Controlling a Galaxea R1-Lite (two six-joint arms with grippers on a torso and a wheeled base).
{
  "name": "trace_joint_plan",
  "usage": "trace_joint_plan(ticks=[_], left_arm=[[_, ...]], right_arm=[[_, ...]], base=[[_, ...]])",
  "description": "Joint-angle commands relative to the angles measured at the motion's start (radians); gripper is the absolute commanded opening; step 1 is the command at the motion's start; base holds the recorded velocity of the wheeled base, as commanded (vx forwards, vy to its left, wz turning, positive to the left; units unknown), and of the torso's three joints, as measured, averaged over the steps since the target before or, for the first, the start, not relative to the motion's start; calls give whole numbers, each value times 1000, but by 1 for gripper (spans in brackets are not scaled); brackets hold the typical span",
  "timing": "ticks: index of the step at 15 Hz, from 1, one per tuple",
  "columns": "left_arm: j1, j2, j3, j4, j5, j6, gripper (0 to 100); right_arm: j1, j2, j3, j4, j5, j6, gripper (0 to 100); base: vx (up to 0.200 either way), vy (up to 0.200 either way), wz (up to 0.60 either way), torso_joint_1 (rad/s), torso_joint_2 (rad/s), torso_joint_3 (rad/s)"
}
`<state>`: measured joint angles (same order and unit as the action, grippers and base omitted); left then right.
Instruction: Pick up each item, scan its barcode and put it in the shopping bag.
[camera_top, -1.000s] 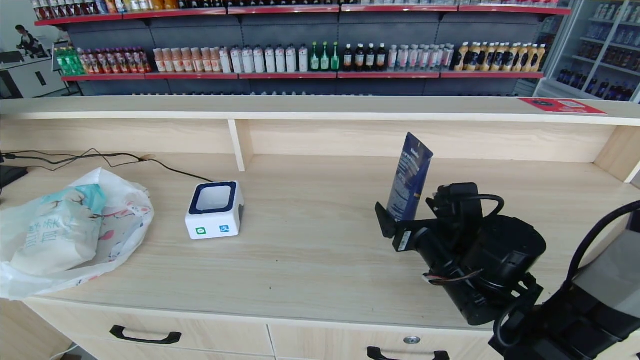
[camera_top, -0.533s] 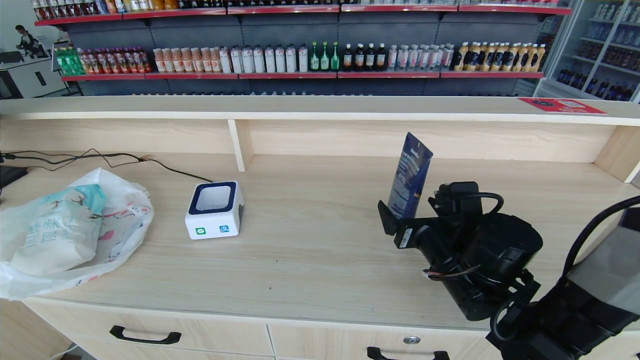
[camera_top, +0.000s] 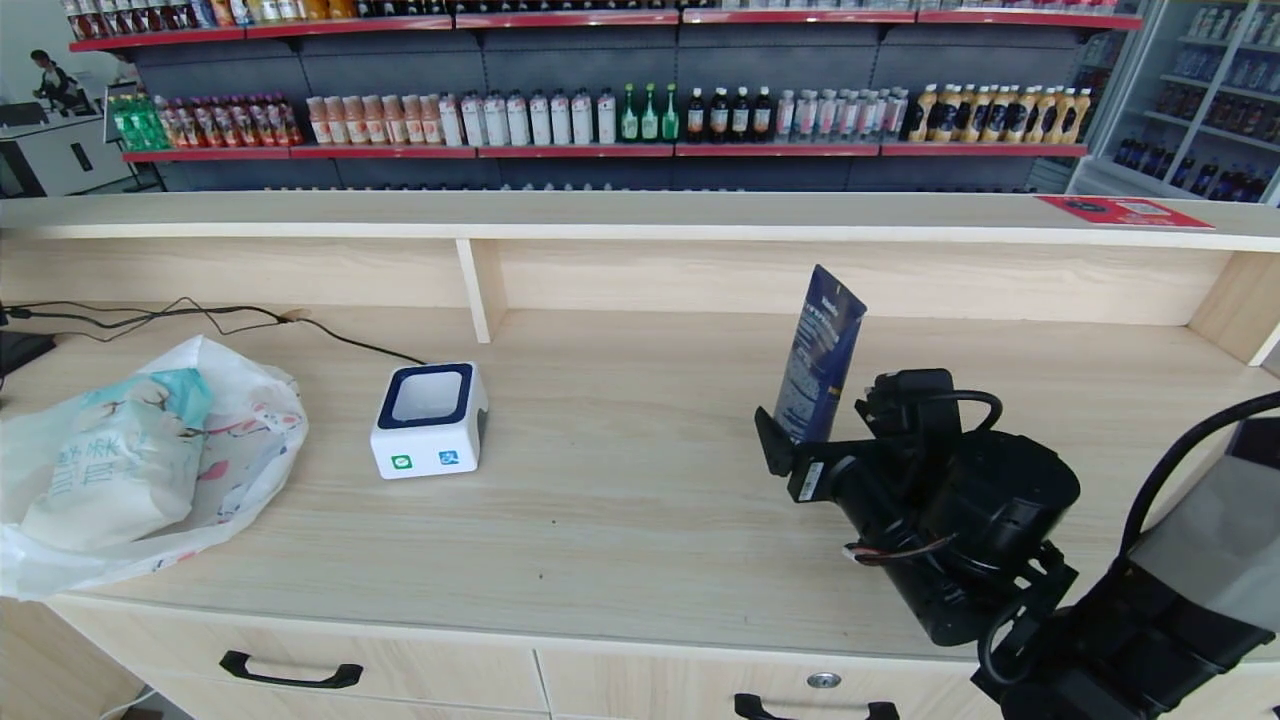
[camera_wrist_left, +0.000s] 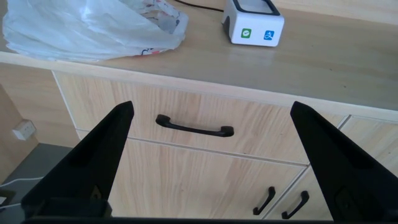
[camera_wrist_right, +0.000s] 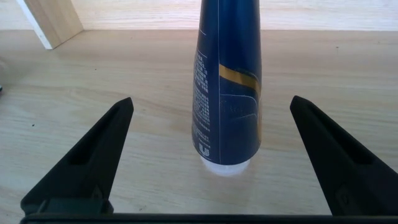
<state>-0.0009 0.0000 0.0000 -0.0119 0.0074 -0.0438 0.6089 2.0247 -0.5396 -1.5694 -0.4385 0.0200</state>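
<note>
Change: the right arm has edged a little toward the counter's left end. The tube, scanner and bag lie as before.
Tube (camera_top: 820, 350): a dark blue, glossy squeeze tube with a gold band. It stands upright on its round white cap on the right half of the counter, with its flat crimped end on top.
Right gripper (camera_wrist_right: 211, 106): spread wide and holding nothing. Its black wedge-shaped fingers (camera_wrist_right: 87, 162) flank the tube's lower part, one on each side, with clear gaps between them and the tube.
Left gripper (camera_wrist_left: 211, 112): also wide open and empty, held low in front of the drawer front, below the counter edge.
Scanner (camera_top: 428, 420): a small white cube with rounded corners and a dark blue frame around its top window. It stands left of centre, well apart from the tube.
Shopping bag (camera_top: 150, 460): thin, crinkled translucent plastic, slumped at the counter's left end. A soft printed pack shows through it.
Counter (camera_top: 620, 500): pale wood grain, matte, with a raised back ledge.
Drawer handle (camera_wrist_left: 194, 127): a slim black bar.
Cable (camera_top: 200, 315): a thin black line running behind the bag towards the scanner.
</note>
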Motion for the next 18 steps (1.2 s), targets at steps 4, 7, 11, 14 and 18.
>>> trace_joint_plan(ticks=[4, 7, 11, 14, 18], left_arm=[[-1, 0, 0, 0, 0, -1, 100], [1, 0, 0, 0, 0, -1, 100], [-1, 0, 0, 7, 0, 2, 100], [1, 0, 0, 7, 0, 4, 100], [-1, 0, 0, 9, 0, 4, 100]], right_arm=[[2, 19, -7, -1, 0, 0, 100], [2, 17, -7, -1, 0, 0, 100], [6, 2, 4, -1, 0, 0, 100], [15, -6, 7, -1, 0, 0, 100], [45, 14, -8, -1, 0, 9, 100]], base=[[0, 0, 0, 0, 0, 0], [0, 0, 0, 0, 0, 0], [0, 0, 0, 0, 0, 0], [0, 0, 0, 0, 0, 0], [0, 0, 0, 0, 0, 0]])
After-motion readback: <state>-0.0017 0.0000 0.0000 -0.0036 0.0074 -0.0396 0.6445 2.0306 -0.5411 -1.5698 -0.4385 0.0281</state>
